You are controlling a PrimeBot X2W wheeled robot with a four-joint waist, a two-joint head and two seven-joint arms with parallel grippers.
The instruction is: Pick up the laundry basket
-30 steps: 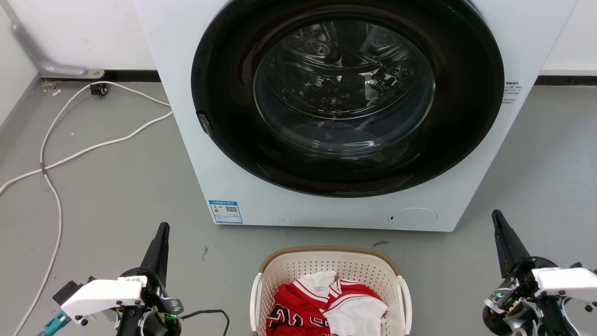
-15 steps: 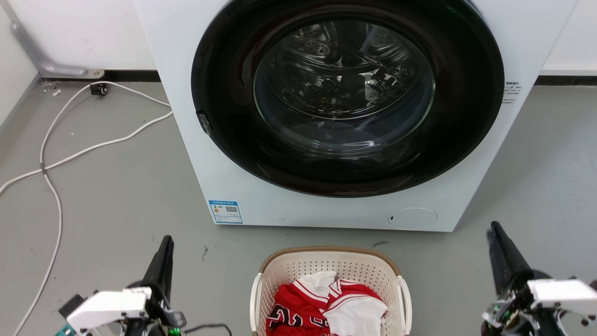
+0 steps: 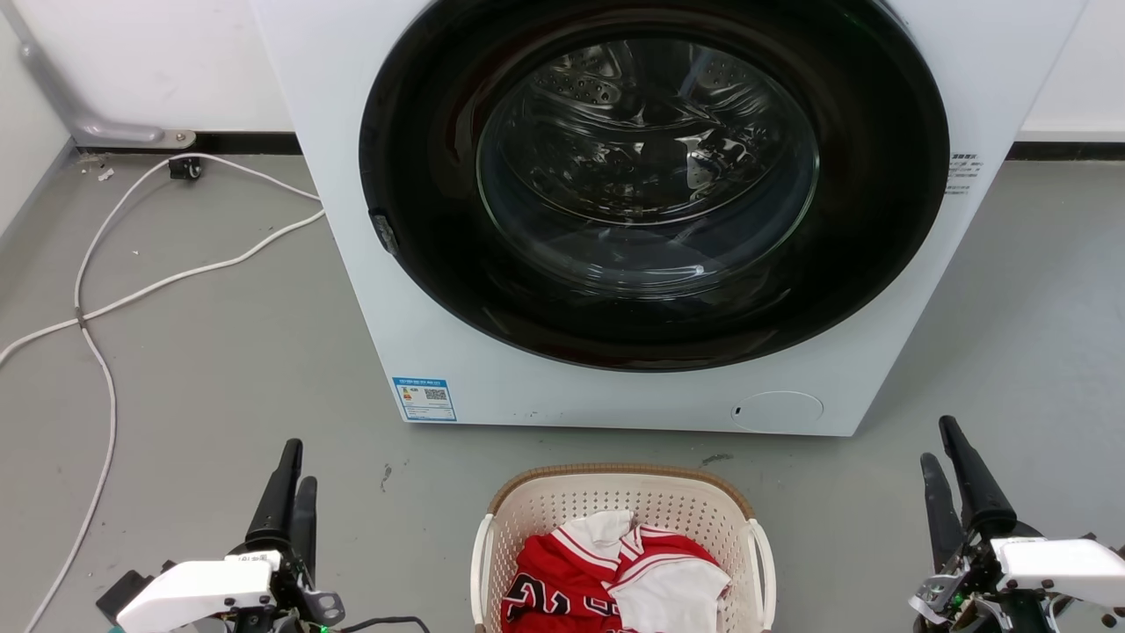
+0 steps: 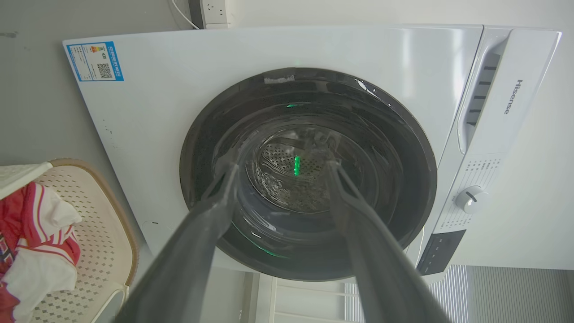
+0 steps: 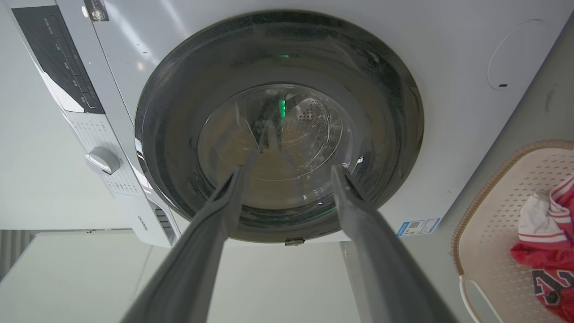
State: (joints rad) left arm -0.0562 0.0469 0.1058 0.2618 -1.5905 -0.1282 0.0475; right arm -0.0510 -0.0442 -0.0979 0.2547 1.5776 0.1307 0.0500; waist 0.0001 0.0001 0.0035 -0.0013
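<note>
Spread left claw (image 3: 300, 463) and right claw (image 3: 938, 440) open from shut, dropped lower | gripped nothing | flanked basket (image 3: 562, 510), well apart | reach still pending

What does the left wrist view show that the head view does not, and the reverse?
Left wrist view, not head view: the control dial and brand name. Head view, not left wrist view: the right gripper. Both: the laundry basket, the glass door, the blue label and the open left gripper.
</note>
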